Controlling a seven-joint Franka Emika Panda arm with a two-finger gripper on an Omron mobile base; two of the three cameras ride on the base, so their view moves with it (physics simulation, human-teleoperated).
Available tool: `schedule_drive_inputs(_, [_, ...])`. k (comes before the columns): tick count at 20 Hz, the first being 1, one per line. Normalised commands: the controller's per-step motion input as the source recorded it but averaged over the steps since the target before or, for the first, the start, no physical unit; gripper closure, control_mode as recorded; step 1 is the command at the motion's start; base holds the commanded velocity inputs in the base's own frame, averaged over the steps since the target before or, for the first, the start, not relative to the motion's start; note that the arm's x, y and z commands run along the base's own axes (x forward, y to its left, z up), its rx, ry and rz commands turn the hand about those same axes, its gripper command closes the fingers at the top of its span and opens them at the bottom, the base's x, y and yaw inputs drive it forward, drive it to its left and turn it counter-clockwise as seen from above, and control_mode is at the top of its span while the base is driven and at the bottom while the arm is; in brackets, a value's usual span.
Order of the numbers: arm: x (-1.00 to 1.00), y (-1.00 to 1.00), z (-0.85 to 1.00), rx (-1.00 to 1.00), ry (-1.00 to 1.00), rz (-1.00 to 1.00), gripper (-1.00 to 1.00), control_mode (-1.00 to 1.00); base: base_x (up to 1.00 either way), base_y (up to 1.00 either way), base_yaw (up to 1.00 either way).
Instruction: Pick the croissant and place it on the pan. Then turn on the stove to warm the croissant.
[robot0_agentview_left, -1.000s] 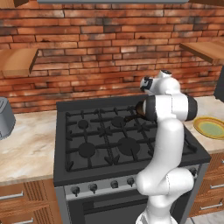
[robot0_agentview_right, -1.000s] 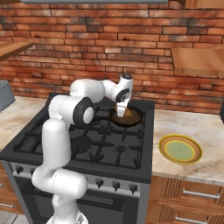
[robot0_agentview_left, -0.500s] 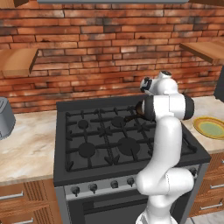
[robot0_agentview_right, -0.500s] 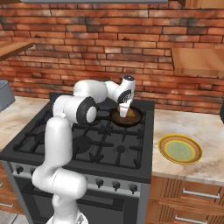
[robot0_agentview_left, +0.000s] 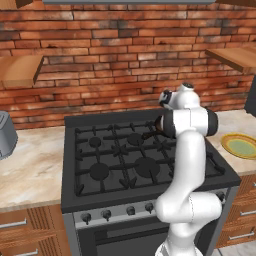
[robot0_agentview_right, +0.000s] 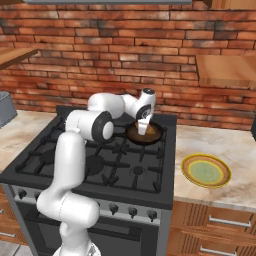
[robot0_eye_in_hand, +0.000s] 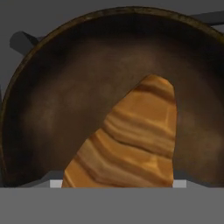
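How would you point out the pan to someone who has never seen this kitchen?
Find the wide black stove against the brick wall. On its back right burner sits the pan, small, round and dark with a brownish inside, under the robot's pincer. Unlike the flat yellow-green plate on the counter beside it, it has raised sides and the croissant above it.

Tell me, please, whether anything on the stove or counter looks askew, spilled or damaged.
Nothing stands out. The pan sits level on the stove at its back right burner, the croissant is over its brown inside, and the yellow-green plate lies flat on the counter.
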Motion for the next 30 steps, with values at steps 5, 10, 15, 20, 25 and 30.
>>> schedule_drive_inputs(5, [0.17, 0.0, -0.19, 0.0, 0.0, 0.0, 1.0, -1.0, 0.0, 0.0, 0.0])
schedule_drive_inputs(10, [0.16, 0.0, -0.16, 0.0, 0.0, 0.0, 1.0, -1.0, 0.0, 0.0, 0.0])
schedule_drive_inputs(15, [0.08, 0.0, -0.16, 0.0, 0.0, 0.0, -1.0, -1.0, 0.0, 0.0, 0.0])
schedule_drive_inputs(20, [0.0, -0.09, -0.01, 0.0, 0.0, 0.0, -1.0, -1.0, 0.0, 0.0, 0.0])
schedule_drive_inputs(25, [0.0, -0.14, 0.0, 0.0, 0.0, 0.0, -1.0, -1.0, 0.0, 0.0, 0.0])
schedule_drive_inputs(30, [-0.1, -0.02, 0.05, 0.0, 0.0, 0.0, -1.0, -1.0, 0.0, 0.0, 0.0])
